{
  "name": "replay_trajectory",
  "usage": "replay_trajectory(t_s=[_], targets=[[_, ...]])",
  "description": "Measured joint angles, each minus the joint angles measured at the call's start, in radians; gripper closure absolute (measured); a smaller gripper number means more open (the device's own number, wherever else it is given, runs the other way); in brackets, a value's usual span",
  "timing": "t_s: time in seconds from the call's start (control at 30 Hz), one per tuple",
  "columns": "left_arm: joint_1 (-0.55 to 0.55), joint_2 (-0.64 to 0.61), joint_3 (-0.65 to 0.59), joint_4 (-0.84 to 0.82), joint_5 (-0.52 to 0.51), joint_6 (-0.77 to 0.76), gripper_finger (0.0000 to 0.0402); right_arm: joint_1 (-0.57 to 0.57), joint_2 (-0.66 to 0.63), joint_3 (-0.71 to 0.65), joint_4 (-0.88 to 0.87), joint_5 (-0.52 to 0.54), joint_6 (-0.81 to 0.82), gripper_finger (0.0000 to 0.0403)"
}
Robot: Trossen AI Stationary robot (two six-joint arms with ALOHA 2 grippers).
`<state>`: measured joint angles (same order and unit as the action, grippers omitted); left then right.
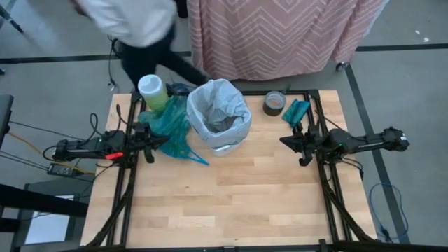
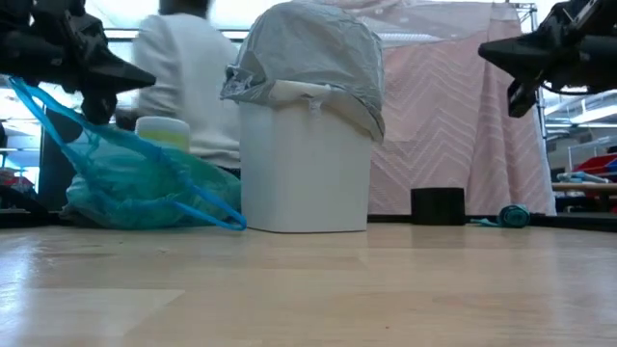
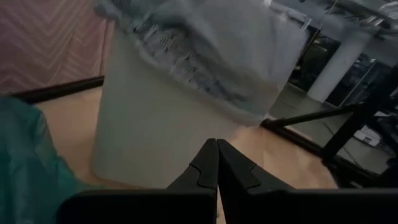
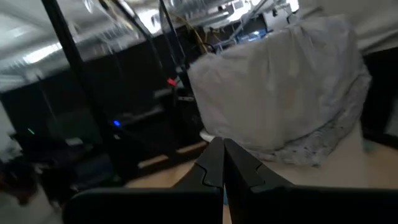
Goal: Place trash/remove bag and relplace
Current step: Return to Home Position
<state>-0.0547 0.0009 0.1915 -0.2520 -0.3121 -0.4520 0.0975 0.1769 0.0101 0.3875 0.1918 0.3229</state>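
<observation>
A small white bin (image 1: 222, 133) stands at the table's far middle, lined with a pale grey bag (image 1: 218, 98) folded over its rim. The teal-green bag (image 1: 173, 129) lies bunched on the table just left of the bin. In the low view one blue drawstring (image 2: 39, 106) rises toward the left arm, and what bears it is hidden. My left gripper (image 1: 166, 142) hovers shut beside the bag (image 2: 125, 183), pointing level at the bin (image 3: 149, 124). My right gripper (image 1: 282, 140) hovers shut to the right of the bin, also pointing at it. The trash is out of view.
A jar with a white lid (image 1: 152, 89) stands behind the teal bag. A black tape roll (image 1: 274, 103) and a small teal bundle (image 1: 297, 110) lie at the far right. A person (image 1: 133, 21) stands beyond the far edge. Bare wood (image 1: 231, 203) fills the near half.
</observation>
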Motion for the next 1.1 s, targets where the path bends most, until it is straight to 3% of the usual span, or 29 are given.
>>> replay_trajectory(t_s=[0.17, 0.47, 1.1], targets=[[0.000, -0.001, -0.028, 0.003, -0.005, -0.006, 0.0394, 0.001, 0.000, 0.000, -0.025, 0.023, -0.086, 0.0403], [0.000, 0.001, -0.121, 0.100, 0.020, -0.047, 0.0394, -0.002, 0.001, 0.000, -0.071, 0.061, -0.098, 0.0403], [0.000, 0.000, -0.128, 0.134, 0.022, 0.003, 0.0388, -0.002, 0.001, -0.001, -0.087, 0.100, -0.098, 0.0403]])
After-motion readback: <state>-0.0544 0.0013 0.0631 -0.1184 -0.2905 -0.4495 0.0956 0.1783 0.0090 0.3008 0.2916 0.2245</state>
